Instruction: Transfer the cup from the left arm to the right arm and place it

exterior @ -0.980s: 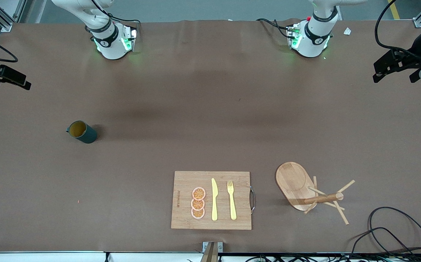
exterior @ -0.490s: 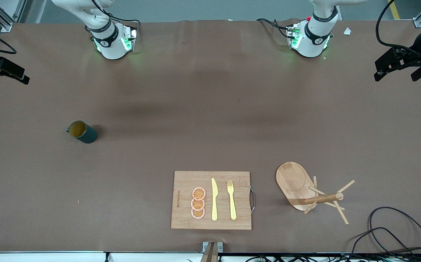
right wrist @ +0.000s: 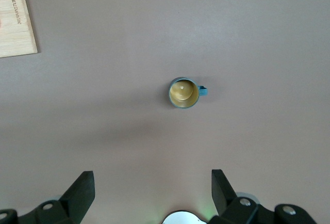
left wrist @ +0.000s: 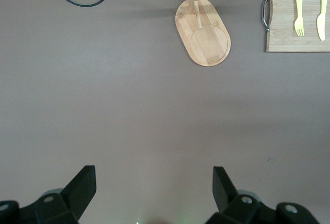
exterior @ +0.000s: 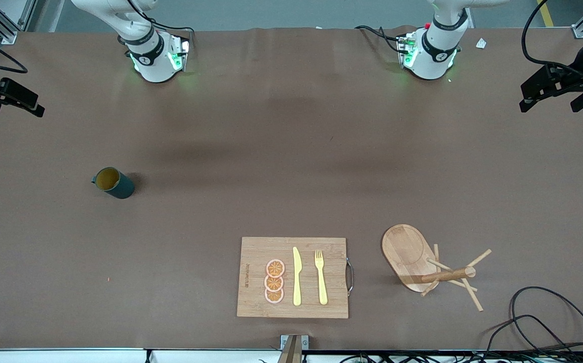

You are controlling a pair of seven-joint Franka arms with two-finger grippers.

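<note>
The cup [exterior: 113, 183], dark teal with a yellowish-tan inside, stands upright on the brown table toward the right arm's end. It also shows in the right wrist view [right wrist: 184, 93], handle out to one side. My right gripper [exterior: 6, 98] is open and empty, held high at the table's right-arm end, well apart from the cup; its jaws show wide apart in the right wrist view [right wrist: 152, 188]. My left gripper [exterior: 548, 98] is open and empty, held high at the left arm's end; its jaws stand wide apart in the left wrist view [left wrist: 153, 188].
A wooden cutting board [exterior: 251, 262] with orange slices [exterior: 274, 281], a yellow knife [exterior: 297, 276] and a fork [exterior: 320, 276] lies near the front camera. A wooden peg rack [exterior: 422, 262] stands beside it toward the left arm's end. Black cables [exterior: 543, 317] loop at that corner.
Both grippers have shifted slightly at the table's ends. The cup and the other things have not moved.
</note>
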